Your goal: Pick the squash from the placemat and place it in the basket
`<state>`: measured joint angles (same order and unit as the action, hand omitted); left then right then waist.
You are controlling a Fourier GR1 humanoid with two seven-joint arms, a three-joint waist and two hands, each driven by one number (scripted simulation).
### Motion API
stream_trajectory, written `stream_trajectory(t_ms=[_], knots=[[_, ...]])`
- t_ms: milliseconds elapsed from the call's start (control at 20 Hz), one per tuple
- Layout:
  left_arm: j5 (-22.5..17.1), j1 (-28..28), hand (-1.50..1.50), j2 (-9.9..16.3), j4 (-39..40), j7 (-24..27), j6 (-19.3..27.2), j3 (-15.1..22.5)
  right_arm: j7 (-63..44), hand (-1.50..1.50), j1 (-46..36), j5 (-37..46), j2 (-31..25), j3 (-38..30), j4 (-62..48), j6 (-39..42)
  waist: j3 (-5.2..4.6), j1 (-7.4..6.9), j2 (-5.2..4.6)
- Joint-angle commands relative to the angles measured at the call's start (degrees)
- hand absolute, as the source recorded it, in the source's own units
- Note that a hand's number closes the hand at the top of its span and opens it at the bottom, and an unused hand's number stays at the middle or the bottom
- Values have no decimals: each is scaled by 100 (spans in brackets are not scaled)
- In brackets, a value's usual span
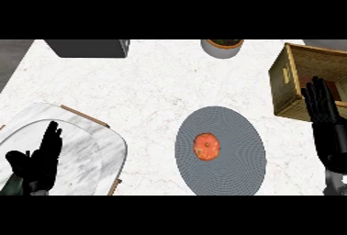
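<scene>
Left to right on my worktop (136, 92): left hand (37, 160), fingers straight and holding nothing, over a marble tray (102, 147); squash (207, 146) lying mid-placemat (230, 174). At right I log the right hand (325, 119), likewise straight-fingered and holding nothing, overlapping the basket (288, 80); box (88, 47) and pot (222, 47) at the far edge.

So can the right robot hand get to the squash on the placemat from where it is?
Probably yes. The right robot hand is open beside the basket, and only bare worktop and placemat lie between it and the squash. Nothing seems to block the way.
</scene>
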<state>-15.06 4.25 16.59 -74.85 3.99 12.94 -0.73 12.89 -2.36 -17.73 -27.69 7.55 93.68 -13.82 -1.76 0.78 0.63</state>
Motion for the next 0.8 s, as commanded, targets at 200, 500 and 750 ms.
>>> stream_trajectory(t_ms=[200,500,750], knots=[[307,-168,0,-48,490,-737,-427,698,-47,150,-1199,227,1451,448,-297,-935,178,-167,-116],[483,-157,0,64,147,-1275,-609,1056,-379,-150,-2034,1966,2408,2107,-1402,-1823,164,-441,-121],[389,-44,0,172,303,-1214,-756,893,-1674,-150,-2310,3226,2748,2548,-2232,-3056,134,-225,-51]])
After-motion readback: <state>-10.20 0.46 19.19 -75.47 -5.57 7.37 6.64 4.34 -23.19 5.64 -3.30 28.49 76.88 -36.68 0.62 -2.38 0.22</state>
